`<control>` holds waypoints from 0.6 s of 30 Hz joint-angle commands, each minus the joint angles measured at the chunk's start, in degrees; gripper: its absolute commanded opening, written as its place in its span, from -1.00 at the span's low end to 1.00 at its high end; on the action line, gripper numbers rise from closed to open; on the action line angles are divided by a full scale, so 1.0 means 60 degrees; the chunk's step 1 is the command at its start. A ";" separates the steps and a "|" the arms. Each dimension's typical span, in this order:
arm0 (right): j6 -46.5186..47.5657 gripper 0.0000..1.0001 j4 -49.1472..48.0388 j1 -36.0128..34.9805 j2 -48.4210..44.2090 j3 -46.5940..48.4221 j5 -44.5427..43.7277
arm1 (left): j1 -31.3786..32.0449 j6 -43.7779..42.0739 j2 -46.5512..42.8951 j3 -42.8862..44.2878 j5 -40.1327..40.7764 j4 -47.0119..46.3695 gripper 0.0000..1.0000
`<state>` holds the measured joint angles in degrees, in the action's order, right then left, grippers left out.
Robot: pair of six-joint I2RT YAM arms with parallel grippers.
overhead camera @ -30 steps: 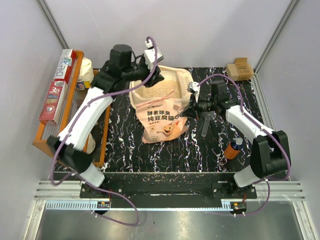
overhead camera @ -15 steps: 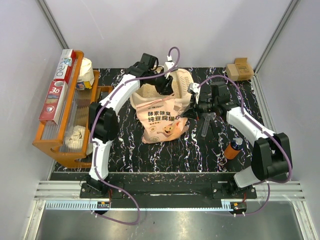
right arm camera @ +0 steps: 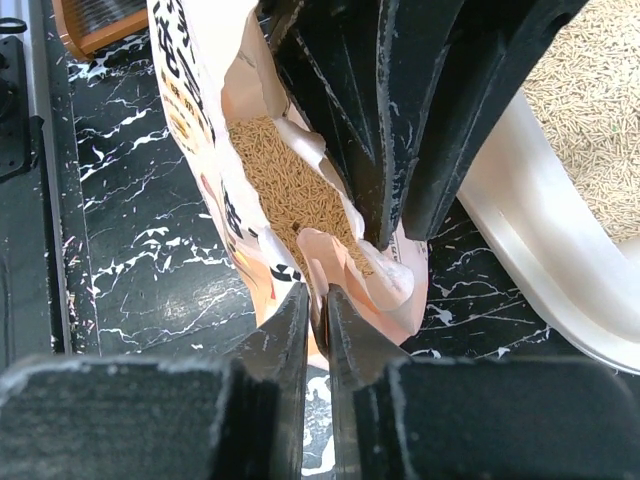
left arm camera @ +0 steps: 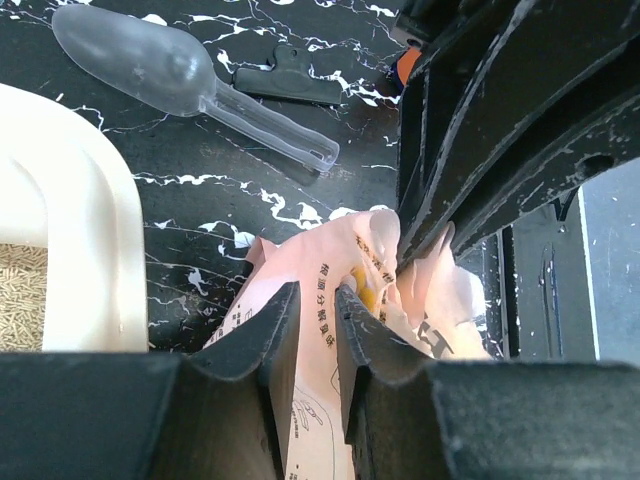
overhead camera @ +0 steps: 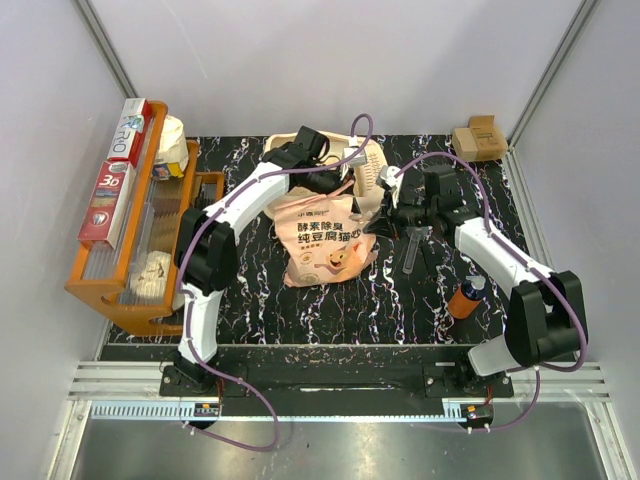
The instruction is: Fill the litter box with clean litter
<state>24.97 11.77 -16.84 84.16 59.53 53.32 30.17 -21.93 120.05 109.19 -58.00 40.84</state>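
Left wrist, right wrist: left claw (left arm camera: 317,296) still part open around bag rim, right claw (right arm camera: 318,293) tight on it.

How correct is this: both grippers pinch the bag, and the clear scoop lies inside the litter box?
No: the left wrist view shows the clear scoop on the table, outside the litter box. Only the right gripper pinches the bag; the left gripper is still part open around it.

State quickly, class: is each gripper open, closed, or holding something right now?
Left gripper: part open around the litter bag's rim, not yet pinching it.
Right gripper: closed, pinching the same bag's rim.
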 commanded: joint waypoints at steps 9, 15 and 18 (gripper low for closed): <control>-0.0602 -0.55 -0.0204 -0.0050 -0.0624 -0.0004 -0.1357 | -0.0078 0.0652 -0.0921 -0.0415 -0.0295 -0.0873 -0.52; -0.0808 -0.26 -0.0233 -0.0064 -0.0316 0.0172 -0.1460 | -0.0063 0.0828 -0.0936 -0.0444 -0.0207 -0.1006 -0.52; -0.0778 -0.11 -0.0482 -0.0064 -0.0316 0.0113 -0.1518 | -0.0063 0.0843 -0.0951 -0.0517 -0.0178 -0.1006 -0.53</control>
<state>20.73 11.84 -16.84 82.32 59.20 45.74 29.74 -17.50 117.80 106.52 -58.28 37.19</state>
